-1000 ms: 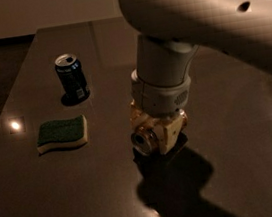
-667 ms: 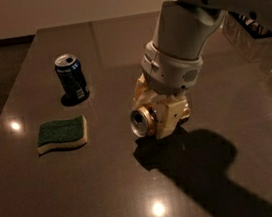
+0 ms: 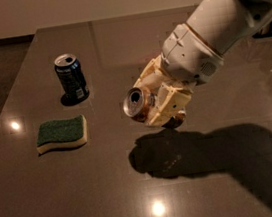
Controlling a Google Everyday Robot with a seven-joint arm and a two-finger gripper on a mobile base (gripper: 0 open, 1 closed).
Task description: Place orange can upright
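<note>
The orange can [image 3: 139,104] is a shiny orange-gold drink can with a silver top. It lies tilted on its side in the air, its top facing left toward the camera, a little above the dark table [image 3: 137,191]. My gripper [image 3: 158,102] is shut on the can, its cream fingers [image 3: 171,104] clasping the can's body from the right. The white arm reaches in from the upper right. The can's far end shows below the gripper's fingers.
A dark blue can [image 3: 71,78] stands upright at the back left. A green-topped sponge [image 3: 61,133] lies in front of it at the left. The arm's shadow falls on the table below the gripper.
The gripper has lifted the orange can off the table and swung it up, the arm tilting toward the upper right. The can's top now faces slightly upward.
</note>
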